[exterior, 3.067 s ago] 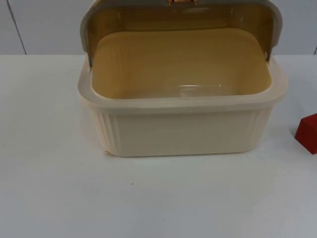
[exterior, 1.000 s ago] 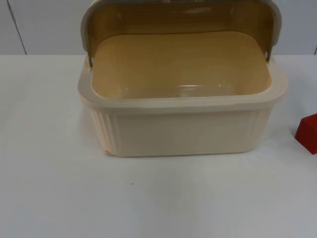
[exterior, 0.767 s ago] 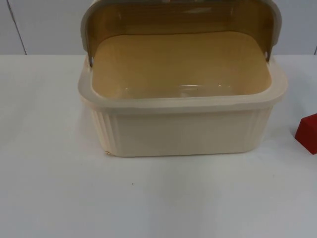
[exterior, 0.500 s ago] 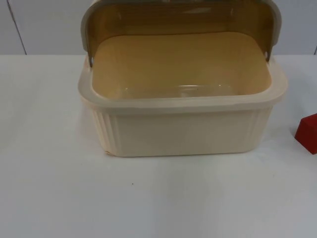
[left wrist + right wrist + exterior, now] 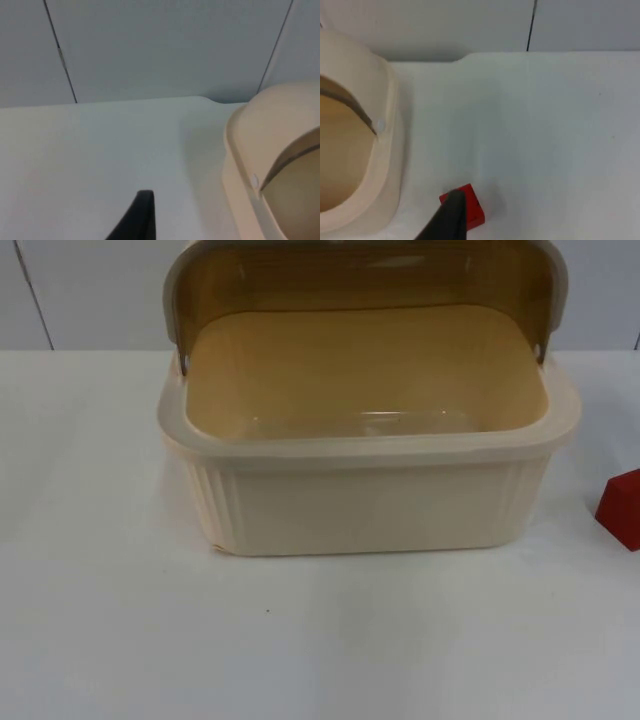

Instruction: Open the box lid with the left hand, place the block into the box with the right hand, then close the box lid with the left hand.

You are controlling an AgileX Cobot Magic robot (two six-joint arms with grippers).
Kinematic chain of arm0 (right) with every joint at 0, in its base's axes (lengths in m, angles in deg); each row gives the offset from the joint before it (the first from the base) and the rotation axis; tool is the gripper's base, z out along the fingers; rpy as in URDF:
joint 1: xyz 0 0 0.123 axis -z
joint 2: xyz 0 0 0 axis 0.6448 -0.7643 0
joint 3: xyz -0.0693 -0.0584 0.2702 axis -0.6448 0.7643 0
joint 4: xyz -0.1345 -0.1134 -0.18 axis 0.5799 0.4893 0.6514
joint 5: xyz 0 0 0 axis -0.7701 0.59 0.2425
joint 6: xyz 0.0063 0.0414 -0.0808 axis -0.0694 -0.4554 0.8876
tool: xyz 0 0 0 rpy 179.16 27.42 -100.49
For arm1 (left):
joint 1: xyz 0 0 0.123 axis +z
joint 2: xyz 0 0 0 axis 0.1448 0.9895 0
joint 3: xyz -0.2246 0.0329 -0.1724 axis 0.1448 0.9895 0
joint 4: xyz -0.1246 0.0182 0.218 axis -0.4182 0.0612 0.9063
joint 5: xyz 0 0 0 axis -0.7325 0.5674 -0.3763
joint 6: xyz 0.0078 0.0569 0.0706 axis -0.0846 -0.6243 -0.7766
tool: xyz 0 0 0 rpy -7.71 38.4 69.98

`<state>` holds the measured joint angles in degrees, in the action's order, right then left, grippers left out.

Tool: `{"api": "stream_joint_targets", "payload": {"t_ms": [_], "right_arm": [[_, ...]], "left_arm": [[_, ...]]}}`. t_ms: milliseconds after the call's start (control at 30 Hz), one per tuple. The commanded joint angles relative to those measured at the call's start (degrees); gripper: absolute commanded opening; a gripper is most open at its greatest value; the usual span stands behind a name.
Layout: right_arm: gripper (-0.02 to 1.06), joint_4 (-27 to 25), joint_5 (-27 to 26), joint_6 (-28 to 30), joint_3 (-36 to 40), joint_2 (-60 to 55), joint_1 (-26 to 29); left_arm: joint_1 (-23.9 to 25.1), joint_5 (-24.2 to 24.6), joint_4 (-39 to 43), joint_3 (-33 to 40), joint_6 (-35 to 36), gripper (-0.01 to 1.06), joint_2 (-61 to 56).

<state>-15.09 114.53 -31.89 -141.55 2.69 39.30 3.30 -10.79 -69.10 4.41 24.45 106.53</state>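
Lid moved slightly further open; block [image 5: 470,209] beside right end effector [image 5: 451,217].

Cream box [image 5: 370,505] sits mid-table, ribbed front wall facing the camera. Its lid [image 5: 365,275] is swung up at the back, amber-tinted with a grey frame. Inside is bare. Red block [image 5: 622,510] on the white table [image 5: 130,630] to the right of the box, apart from it. Grey partition wall [image 5: 90,295] behind.
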Motion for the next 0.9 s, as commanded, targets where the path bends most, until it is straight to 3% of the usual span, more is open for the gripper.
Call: {"api": "stream_joint_targets", "payload": {"t_ms": [0, 333, 667, 867], "right_arm": [[1.05, 0.2, -1.9, 1.7, -0.4, -3.6, 0.2], [1.05, -6.8, -6.2, 7.5, -0.4, -16.2, 0.2], [1.05, -5.8, -12.5, 9.0, 4.4, -27.5, -3.8], [1.05, -2.2, -16.8, 5.8, 4.7, -34.9, -6.4]], "left_arm": [[-0.2, -0.7, 0.5, 0.3, 0.4, 1.04, -0.2], [-0.2, -1.8, 0.8, 0.3, 0.4, 1.04, -0.2], [-0.2, -1.6, 0.8, 0.3, 0.4, 1.04, -0.1], [-0.2, -1.2, 0.8, 0.3, 0.4, 1.04, 1.6]]}}
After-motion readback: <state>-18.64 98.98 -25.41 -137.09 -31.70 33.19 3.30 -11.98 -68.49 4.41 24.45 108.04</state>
